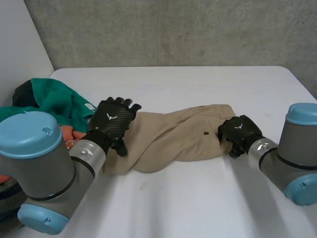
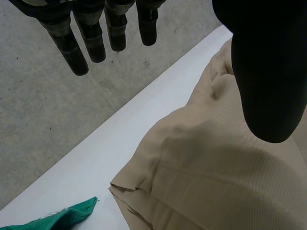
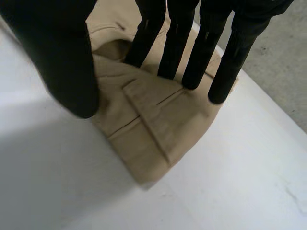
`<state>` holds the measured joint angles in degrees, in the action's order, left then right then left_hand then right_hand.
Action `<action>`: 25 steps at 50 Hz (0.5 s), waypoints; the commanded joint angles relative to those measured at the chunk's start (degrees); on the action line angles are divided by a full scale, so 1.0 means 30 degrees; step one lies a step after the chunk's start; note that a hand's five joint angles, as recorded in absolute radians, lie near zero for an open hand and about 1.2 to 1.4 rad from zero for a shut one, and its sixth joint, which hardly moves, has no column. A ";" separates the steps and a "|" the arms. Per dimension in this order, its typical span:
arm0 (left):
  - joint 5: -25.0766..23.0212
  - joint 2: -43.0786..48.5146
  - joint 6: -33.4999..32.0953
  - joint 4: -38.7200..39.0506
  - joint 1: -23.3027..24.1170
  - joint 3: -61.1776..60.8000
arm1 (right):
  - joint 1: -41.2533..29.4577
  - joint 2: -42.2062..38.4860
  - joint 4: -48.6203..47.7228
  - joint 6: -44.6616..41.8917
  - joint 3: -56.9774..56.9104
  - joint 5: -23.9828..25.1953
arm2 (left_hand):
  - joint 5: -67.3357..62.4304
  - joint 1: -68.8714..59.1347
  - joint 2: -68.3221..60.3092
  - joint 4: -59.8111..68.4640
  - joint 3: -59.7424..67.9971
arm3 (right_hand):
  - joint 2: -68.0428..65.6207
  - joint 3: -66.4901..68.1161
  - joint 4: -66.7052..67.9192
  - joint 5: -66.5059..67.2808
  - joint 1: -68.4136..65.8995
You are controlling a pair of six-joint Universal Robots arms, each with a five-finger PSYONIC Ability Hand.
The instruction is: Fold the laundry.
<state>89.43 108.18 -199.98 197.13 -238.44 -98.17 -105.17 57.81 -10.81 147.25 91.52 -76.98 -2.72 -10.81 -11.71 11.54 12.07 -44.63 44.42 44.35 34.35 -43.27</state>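
Note:
A beige garment (image 1: 173, 136) lies crumpled across the middle of the white table (image 1: 198, 198). My left hand (image 1: 113, 121) hovers just above its left end, open, with its fingers (image 2: 76, 48) straight and spread and nothing in them; the beige garment (image 2: 216, 182) lies under its thumb. My right hand (image 1: 238, 131) is at the right end. Its half-curled fingers (image 3: 192, 48) touch down on the beige garment (image 3: 153, 120) near a corner with a flap, and its thumb rests on the edge beside them. The cloth lies flat on the table there.
A pile of laundry with a green cloth (image 1: 54, 101) and an orange piece (image 1: 74, 135) sits at the table's left edge, behind my left arm. A tip of the green cloth (image 2: 67, 218) lies near the garment's end. A grey wall stands behind the table.

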 commanded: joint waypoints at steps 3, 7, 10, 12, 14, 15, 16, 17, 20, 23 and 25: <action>0.0220 -0.0289 0.0038 0.0002 0.0231 -0.0147 | 0.0603 0.1032 -0.1992 0.0078 0.0548 -0.0793 | 0.0908 0.0271 0.0570 -0.0514 -0.0689 | -1.1789 1.1859 1.1883 1.1883 -1.2242; 0.0337 -0.0582 0.0038 0.0002 0.0202 -0.0265 | 0.1511 0.2350 -0.1672 -0.0068 0.1017 -0.0969 | 0.0908 0.0271 0.0570 -0.0514 -0.0689 | -1.1789 1.1859 1.1883 1.1883 -1.2242; 0.0367 -0.0874 0.0038 0.0002 0.0115 -0.0440 | 0.2416 0.3198 -0.0535 -0.0737 0.1076 -0.0940 | 0.0908 0.0271 0.0570 -0.0514 -0.0689 | -1.1789 1.1859 1.1883 1.1883 -1.2242; 0.0396 -0.1051 0.0038 0.0002 0.0056 -0.0586 | 0.2945 0.3639 0.0347 -0.1441 0.1076 -0.0940 | 0.0908 0.0271 0.0570 -0.0514 -0.0689 | -1.1789 1.1859 1.1883 1.1883 -1.2242; 0.0396 -0.1313 0.0096 0.0002 -0.0090 -0.0820 | 0.3443 0.4136 0.1690 -0.2929 0.0901 -0.1027 | 0.0908 0.0271 0.0570 -0.0514 -0.0689 | -1.1789 1.1859 1.1883 1.1883 -1.2242; 0.0396 -0.1402 0.0097 0.0002 -0.0120 -0.0908 | 0.3504 0.4314 0.2134 -0.3548 0.0784 -0.1028 | 0.0908 0.0271 0.0570 -0.0514 -0.0689 | -1.1789 1.1859 1.1883 1.1883 -1.2242; 0.0396 -0.1519 0.0126 0.0002 -0.0178 -0.0967 | 0.3505 0.4460 0.2516 -0.4222 0.0696 -0.0941 | 0.0908 0.0271 0.0570 -0.0514 -0.0689 | -1.1789 1.1859 1.1883 1.1883 -1.2242; 0.0396 -0.1578 0.0155 0.0002 -0.0237 -0.1055 | 0.3476 0.4636 0.2809 -0.4605 0.0608 -0.0911 | 0.0908 0.0271 0.0570 -0.0514 -0.0689 | -1.1789 1.1859 1.1883 1.1883 -1.2242; 0.0338 -0.1813 0.0272 0.0002 -0.0354 -0.1261 | 0.2046 0.5193 0.2580 -0.5371 0.0344 -0.0648 | 0.0908 0.0271 0.0570 -0.0514 -0.0689 | -1.1789 1.1859 1.1883 1.1883 -1.2242; 0.0367 -0.1989 0.0360 0.0002 -0.0472 -0.1378 | -0.0532 0.5604 0.0972 -0.5341 0.0489 0.0375 | 0.0908 0.0271 0.0570 -0.0514 -0.0689 | -1.1789 1.1859 1.1883 1.1883 -1.2242; 0.0367 -0.1989 0.0419 0.0002 -0.0472 -0.1378 | -0.1966 0.5779 -0.0053 -0.5458 0.0811 0.1165 | 0.0908 0.0271 0.0570 -0.0514 -0.0689 | -1.1789 1.1859 1.1883 1.1883 -1.2242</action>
<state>90.56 102.78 -199.21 197.14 -239.49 -101.87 -99.86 73.45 -4.32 131.95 93.07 -78.25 -2.72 -10.81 -11.71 11.54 12.07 -66.52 66.98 68.28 54.96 -61.30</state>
